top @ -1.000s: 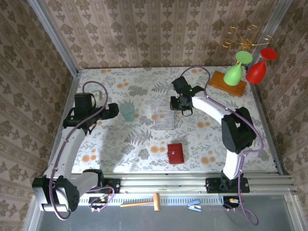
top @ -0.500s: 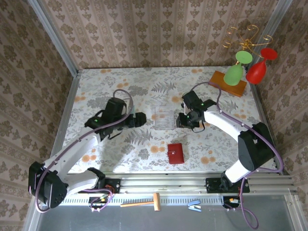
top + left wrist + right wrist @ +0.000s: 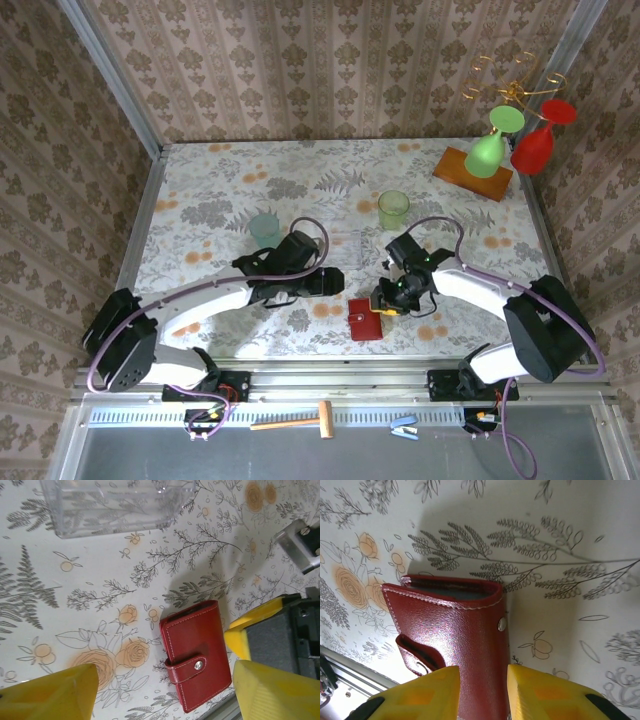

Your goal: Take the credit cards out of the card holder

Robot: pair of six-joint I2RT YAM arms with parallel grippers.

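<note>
tabletop from above: we see the red card holder lying shut on the floral table, near the front edge and between the two arms. the left gripper hangs just behind and to the left of it, and the right gripper sits at its right edge. a clear plastic box stands just behind both grippers, its near side partly covered by the left arm. a teal cup and a green cup stand further back on either side of the box. a wooden block, a green glass and a red glass crowd the far right corner. a hammer and a blue clip lie on the ledge in front of the rail.

from the left wrist, we see the card holder flat on the table with its tab snapped over the front. the left gripper's yellow fingers are spread wide above the table and hold nothing. the right gripper's yellow tip stands against the wallet's right edge, with the clear box well behind.

from the right wrist, the card holder lies directly below. the right fingers are only narrowly parted, with one edge of the wallet showing in the gap. we cannot tell whether they are pinching it or just hanging over it.
</note>
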